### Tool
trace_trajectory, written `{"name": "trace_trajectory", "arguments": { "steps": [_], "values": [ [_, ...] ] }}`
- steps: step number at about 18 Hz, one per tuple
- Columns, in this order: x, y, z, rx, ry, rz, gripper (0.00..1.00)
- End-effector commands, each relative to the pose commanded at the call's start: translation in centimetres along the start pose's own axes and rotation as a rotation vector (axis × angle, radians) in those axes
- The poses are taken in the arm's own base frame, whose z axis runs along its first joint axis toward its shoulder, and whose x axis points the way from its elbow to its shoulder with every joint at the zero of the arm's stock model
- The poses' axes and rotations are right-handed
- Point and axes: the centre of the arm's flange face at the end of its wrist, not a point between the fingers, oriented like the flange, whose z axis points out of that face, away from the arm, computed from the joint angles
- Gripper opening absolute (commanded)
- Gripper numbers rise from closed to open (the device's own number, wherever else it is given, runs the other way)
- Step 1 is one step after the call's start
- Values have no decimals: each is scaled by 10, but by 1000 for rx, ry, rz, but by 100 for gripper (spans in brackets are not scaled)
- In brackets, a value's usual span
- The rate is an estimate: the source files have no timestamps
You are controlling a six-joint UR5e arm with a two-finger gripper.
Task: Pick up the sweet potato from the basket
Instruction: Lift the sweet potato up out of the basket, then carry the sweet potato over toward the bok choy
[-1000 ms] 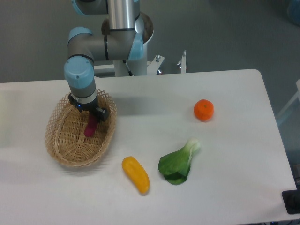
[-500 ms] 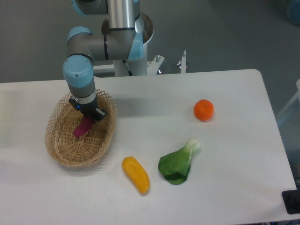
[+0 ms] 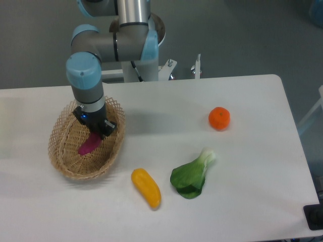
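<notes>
Sweet potato [image 3: 89, 145]: light, stiff, smooth, likely slippery; upper end clamped in tool [image 3: 96, 132], tilted above basket [image 3: 59, 151].

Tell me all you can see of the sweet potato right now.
The sweet potato is small, slender, smooth and magenta-purple. It lies slanted inside the wicker basket, lower end pointing left. Its upper end disappears under the gripper, which appears to grip it there. I cannot tell whether it rests on the basket floor or hangs just above it.

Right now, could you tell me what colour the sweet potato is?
Magenta-purple; the sweet potato shows in the fixed camera view.
</notes>
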Motion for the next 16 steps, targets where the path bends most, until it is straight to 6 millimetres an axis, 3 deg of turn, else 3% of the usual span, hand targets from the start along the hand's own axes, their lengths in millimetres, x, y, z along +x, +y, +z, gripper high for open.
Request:
{"name": "trace_trajectory", "arguments": {
  "steps": [7,16],
  "values": [
    [-101,9,-37,59,-76,64,32],
    [-202,36,-33,4,-63,152,32]
  ]
}}
